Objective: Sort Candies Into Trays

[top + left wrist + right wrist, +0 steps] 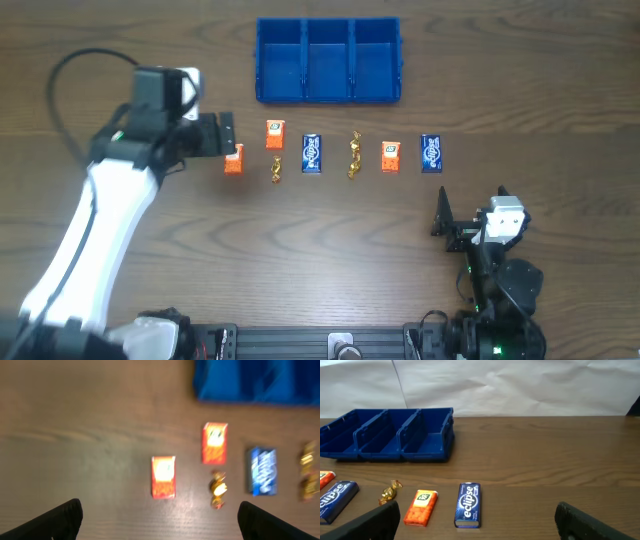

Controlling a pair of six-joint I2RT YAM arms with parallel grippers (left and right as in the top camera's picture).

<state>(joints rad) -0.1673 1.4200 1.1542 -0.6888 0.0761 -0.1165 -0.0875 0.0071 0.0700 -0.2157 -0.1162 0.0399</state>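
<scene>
Candies lie in a row on the wooden table below a blue three-compartment tray [328,88] [257,382] [390,435]. From the left they are an orange box [233,161] [163,476], a second orange box [274,134] [214,442], a gold candy [277,170] [218,489], a blue pack [312,153] [261,471], two more gold candies end to end, a third orange box [390,156] [421,507] and a second blue pack [431,153] [468,504]. My left gripper [230,137] [160,525] hangs open above the leftmost orange box. Open and empty, my right gripper [471,203] [480,527] sits near the table's front right, short of the row.
All three tray compartments look empty. Bare wood lies left of the row and between the row and the arm bases. A black cable [60,90] loops at the far left behind the left arm. A white backdrop [520,385] stands behind the table.
</scene>
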